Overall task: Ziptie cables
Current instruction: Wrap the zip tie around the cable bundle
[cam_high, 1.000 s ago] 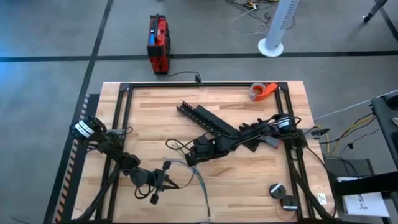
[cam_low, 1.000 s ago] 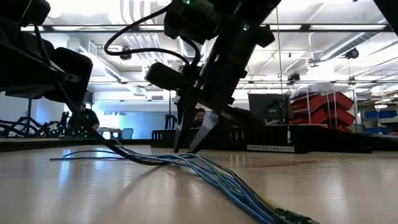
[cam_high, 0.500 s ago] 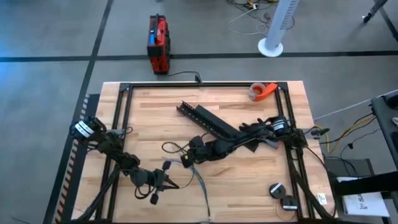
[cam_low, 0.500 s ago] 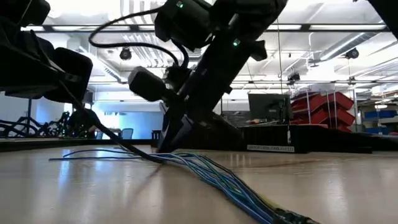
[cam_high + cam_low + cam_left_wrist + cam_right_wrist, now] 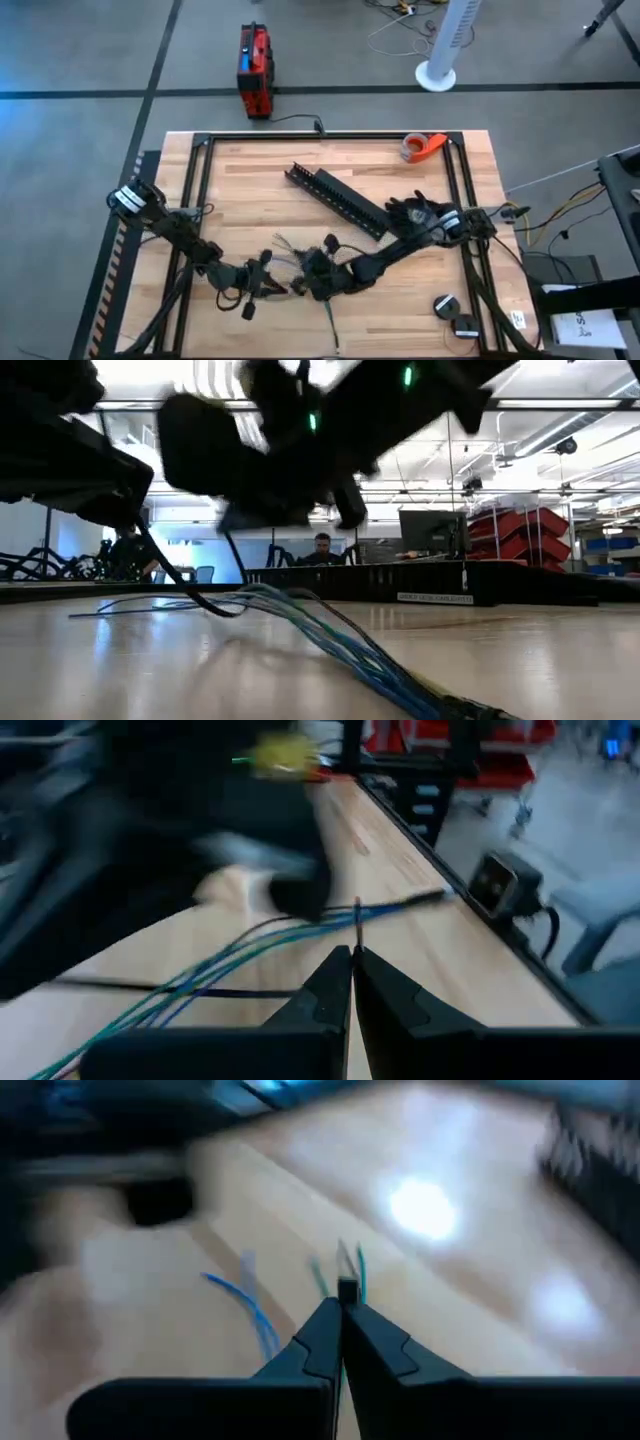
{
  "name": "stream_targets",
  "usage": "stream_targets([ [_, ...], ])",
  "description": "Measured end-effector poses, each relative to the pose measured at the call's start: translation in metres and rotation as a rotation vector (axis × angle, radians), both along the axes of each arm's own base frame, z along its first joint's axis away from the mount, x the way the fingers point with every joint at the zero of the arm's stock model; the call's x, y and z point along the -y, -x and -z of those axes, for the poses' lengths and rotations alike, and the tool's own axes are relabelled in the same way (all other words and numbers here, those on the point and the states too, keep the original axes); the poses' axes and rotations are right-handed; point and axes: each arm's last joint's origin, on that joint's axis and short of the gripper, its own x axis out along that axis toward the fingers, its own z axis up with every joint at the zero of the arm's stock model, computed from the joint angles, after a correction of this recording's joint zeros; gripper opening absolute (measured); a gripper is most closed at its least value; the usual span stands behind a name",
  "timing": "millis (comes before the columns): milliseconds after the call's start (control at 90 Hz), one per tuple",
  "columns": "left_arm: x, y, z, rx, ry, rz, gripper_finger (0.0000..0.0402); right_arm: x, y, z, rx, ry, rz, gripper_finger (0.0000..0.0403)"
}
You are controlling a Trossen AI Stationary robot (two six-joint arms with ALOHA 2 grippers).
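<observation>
The cables (image 5: 327,318), thin green, blue and dark wires, lie in a bunch on the wooden table near its front edge; the low view shows them as a low arch (image 5: 330,630). My left gripper (image 5: 278,289) is shut beside them, with a thin dark strip (image 5: 357,920) sticking out past its tips (image 5: 352,954) and crossing the cables (image 5: 230,960). My right gripper (image 5: 303,284) reaches in from the right and is shut (image 5: 341,1308) low over the cables' loose ends (image 5: 240,1295). The two grippers nearly meet. My left gripper pinches the thin dark strip's near end (image 5: 356,942) between its two fingertips. The strip points straight out beyond the tips and lies across the cable bunch. My right gripper is shut right over the cables; blur keeps me from telling whether it touches them.
Black slotted rails (image 5: 338,198) lie slanting at mid-table. An orange tape roll (image 5: 422,147) sits at the far right, two small round things (image 5: 452,314) at the near right. A black frame (image 5: 200,180) borders the table. A red box (image 5: 255,70) stands on the floor beyond.
My right gripper has swept quickly from mid-table toward the near edge and the left, ending low by the left gripper over the cables. The cables' part near their loose ends has risen into a low arch; the rest has stayed on the table.
</observation>
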Motion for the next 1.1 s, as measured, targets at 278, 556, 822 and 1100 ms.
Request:
stream_targets([
  [278,-0.02,-0.003,-0.007,-0.093,0.235,0.087,0.0,-0.013,-0.007,-0.021,-0.016,0.321,-0.243,0.0],
  [556,-0.027,-0.007,-0.006,-0.19,0.394,0.139,0.0,-0.023,-0.005,-0.021,-0.122,0.552,-0.437,0.0],
  [822,-0.028,-0.008,-0.005,-0.212,0.409,0.13,0.0,-0.025,-0.005,-0.02,-0.166,0.67,-0.535,0.0],
  [1100,-0.027,-0.013,-0.01,-0.192,0.393,0.14,0.0,-0.019,-0.008,-0.02,-0.195,0.717,-0.541,0.0],
])
